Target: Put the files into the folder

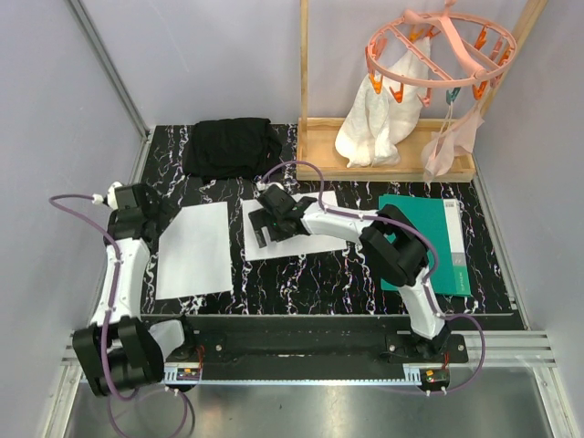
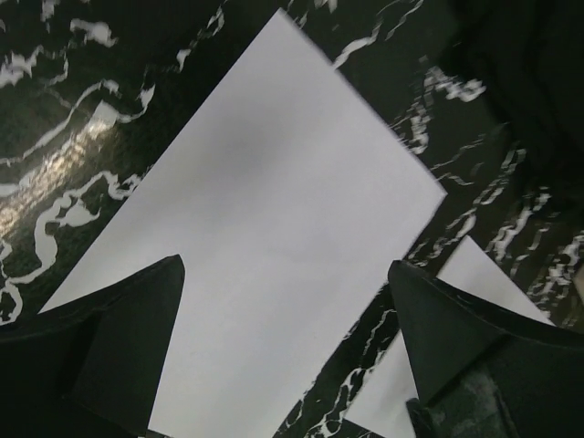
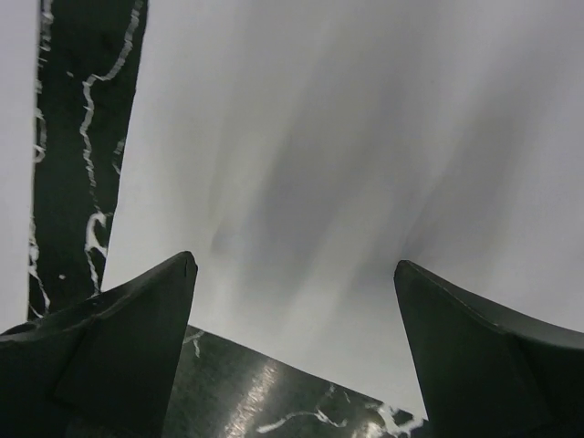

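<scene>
Two white sheets lie flat on the black marbled table. The left sheet (image 1: pixel 193 248) fills the left wrist view (image 2: pixel 274 219). The middle sheet (image 1: pixel 306 239) fills the right wrist view (image 3: pixel 347 137). The teal-green folder (image 1: pixel 422 242) lies flat at the right, apart from both sheets. My left gripper (image 1: pixel 161 219) is open and empty, hovering at the left sheet's far left corner (image 2: pixel 285 265). My right gripper (image 1: pixel 266 224) is open and empty, low over the middle sheet's left part, at its near edge (image 3: pixel 295 262).
A folded black cloth (image 1: pixel 231 146) lies at the back left. A wooden rack (image 1: pixel 392 151) with white garments and a pink clip hanger (image 1: pixel 438 50) stands at the back right. A strip of bare table (image 1: pixel 235 242) separates the two sheets.
</scene>
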### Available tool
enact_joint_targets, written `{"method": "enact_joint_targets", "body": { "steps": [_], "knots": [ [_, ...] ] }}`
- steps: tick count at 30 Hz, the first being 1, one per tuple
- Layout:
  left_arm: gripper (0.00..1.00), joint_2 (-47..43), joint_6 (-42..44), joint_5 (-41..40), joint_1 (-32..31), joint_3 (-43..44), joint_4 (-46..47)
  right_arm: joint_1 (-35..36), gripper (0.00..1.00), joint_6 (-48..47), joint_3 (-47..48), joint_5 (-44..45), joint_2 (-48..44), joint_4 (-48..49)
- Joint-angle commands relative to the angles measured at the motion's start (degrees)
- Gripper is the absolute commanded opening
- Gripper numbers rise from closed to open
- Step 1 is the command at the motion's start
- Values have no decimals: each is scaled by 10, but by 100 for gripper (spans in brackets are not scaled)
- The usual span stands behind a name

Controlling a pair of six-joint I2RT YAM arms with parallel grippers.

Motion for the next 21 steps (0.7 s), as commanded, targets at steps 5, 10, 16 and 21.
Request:
{"method": "enact_joint_targets", "body": {
  "steps": [5,10,16,21],
  "knots": [
    [99,-77,58,58,-43,61,2,42,100,-9,140,-94,98,16],
    [99,-89,75,80,-88,66,-15,45,100,-5,160,-99,66,17],
    [99,-112,52,125,-159,42,17,43,100,66,-17,136,-147,-24],
    [99,-83,24,157,-288,11,106,1,100,171,-199,264,-355,-123]
  ]
}}
